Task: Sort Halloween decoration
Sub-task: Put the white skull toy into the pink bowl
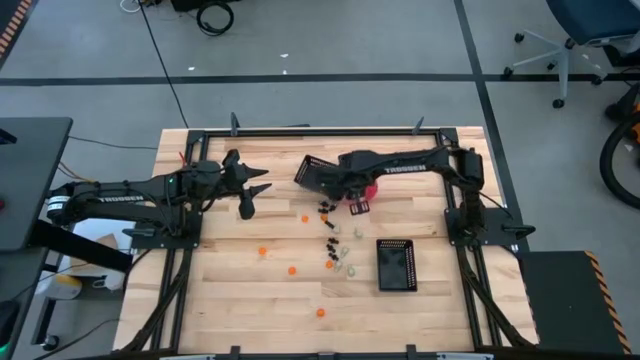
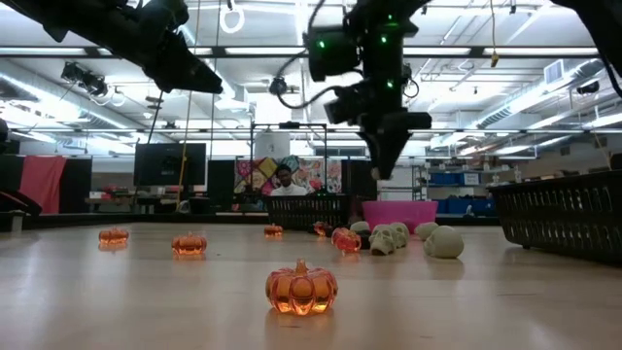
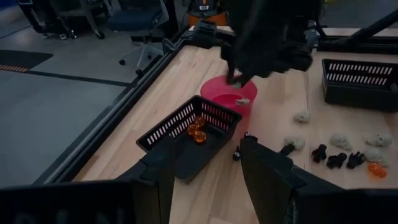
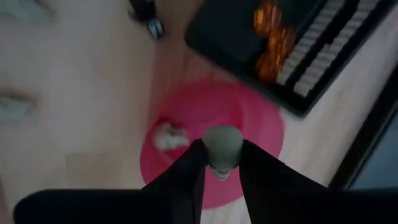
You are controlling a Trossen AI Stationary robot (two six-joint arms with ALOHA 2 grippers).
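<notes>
While the right gripper (image 4: 222, 163) hung directly over the pink bowl (image 4: 261, 124), I noted its fingers (image 4: 180, 180) were closed on a pale skull trinket (image 4: 222, 148), with another pale piece (image 4: 166, 137) already lying inside the bowl. The bowl stood near the table's far edge, just beside a tilted black mesh basket (image 3: 186, 127) that held several orange pumpkins (image 3: 197, 129). From above, that basket (image 1: 316, 172) sat left of the right gripper (image 1: 357, 190) and close to the rear frame rail, leaving little room behind it. The left gripper (image 1: 247, 205) hovered off the table surface toward the left side, its fingers (image 3: 273, 171) spread apart with nothing between them. I recorded a cluster of black trinkets (image 1: 326, 209) just in front of the bowl, and pale skulls (image 1: 345, 266) together with a few more black and orange pieces running from there toward the table's front. A second black basket (image 1: 396, 264) lay flat to the right of that run, well clear of the right-hand rail. Loose orange pumpkins (image 1: 263, 251) were scattered across the centre-left boards, one (image 1: 321, 312) nearest the front edge. The low view showed that front pumpkin (image 2: 301, 287) standing alone with bare wood around it. The wide left-front part of the table (image 1: 230, 300) offered the most open room.
</notes>
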